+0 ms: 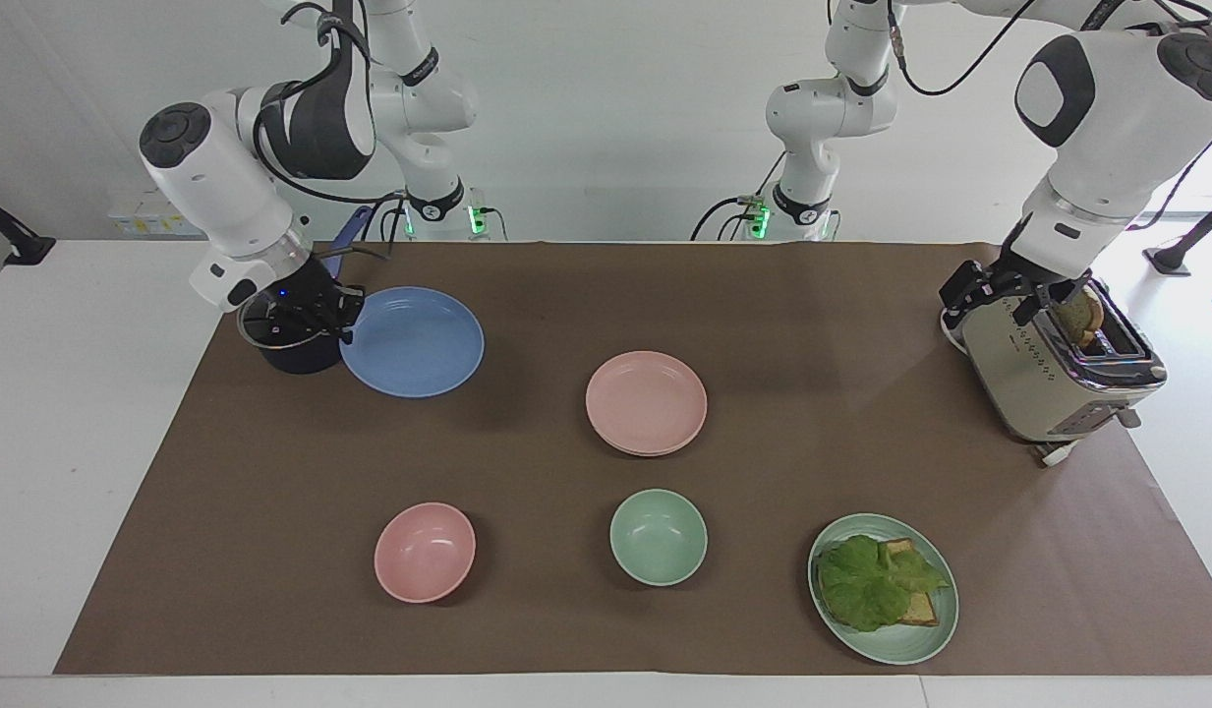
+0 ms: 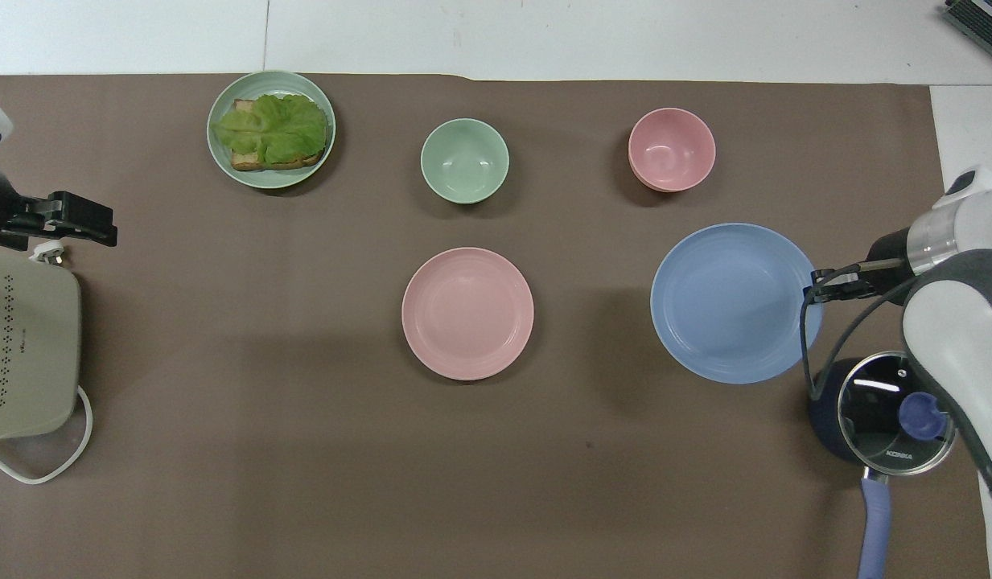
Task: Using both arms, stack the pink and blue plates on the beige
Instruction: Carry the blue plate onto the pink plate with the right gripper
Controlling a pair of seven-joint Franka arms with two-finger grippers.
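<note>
Beige plate: concealed beneath the pink plate (image 1: 646, 401); only a thin pale rim shows at that plate's 6 o'clock edge in the facing view.

Toaster (image 2: 25, 346): cut off by the overhead picture's 9 o'clock edge.

Left gripper (image 1: 1040, 300): fingertips in plain view beside the toaster top and its bread slice (image 1: 1079, 317).

Saucepan (image 1: 289, 346): partly covered by the right gripper (image 1: 332, 317).

Right arm: cropped at the overhead picture's 3 o'clock edge.
</note>
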